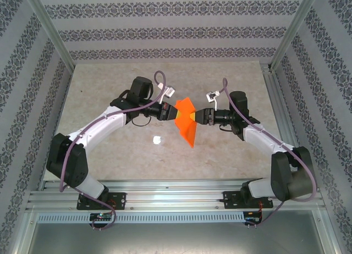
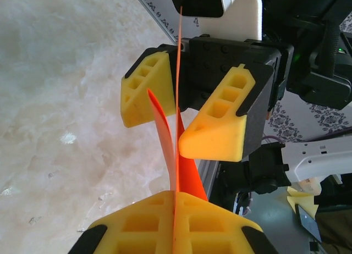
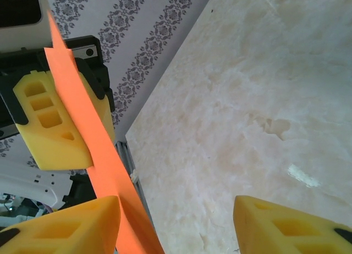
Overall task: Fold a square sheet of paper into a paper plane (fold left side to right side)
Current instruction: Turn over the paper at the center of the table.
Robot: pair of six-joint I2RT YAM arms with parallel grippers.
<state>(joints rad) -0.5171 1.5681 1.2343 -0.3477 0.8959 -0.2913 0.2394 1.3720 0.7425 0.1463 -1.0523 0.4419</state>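
The square sheet of paper [image 1: 186,123] is bright orange, folded into a pointed wedge and held in the air over the table's middle. I cannot tell whether it has the form of a paper plane. My left gripper [image 1: 173,112] is shut on its left edge, and in the left wrist view the paper [image 2: 190,180] runs edge-on out of the pressed-together left gripper [image 2: 175,202]. My right gripper [image 1: 194,117] faces it from the right, open. Its fingers straddle the sheet [image 3: 93,138], which lies against the left finger of the right gripper [image 3: 176,226]. A wide gap separates the sheet from the other finger.
A small white shiny spot [image 1: 157,139] lies on the marble tabletop [image 1: 110,83] just left of the paper's lower tip. Patterned walls and metal frame posts [image 1: 52,31] enclose the table. The aluminium rail [image 1: 176,200] carries both arm bases.
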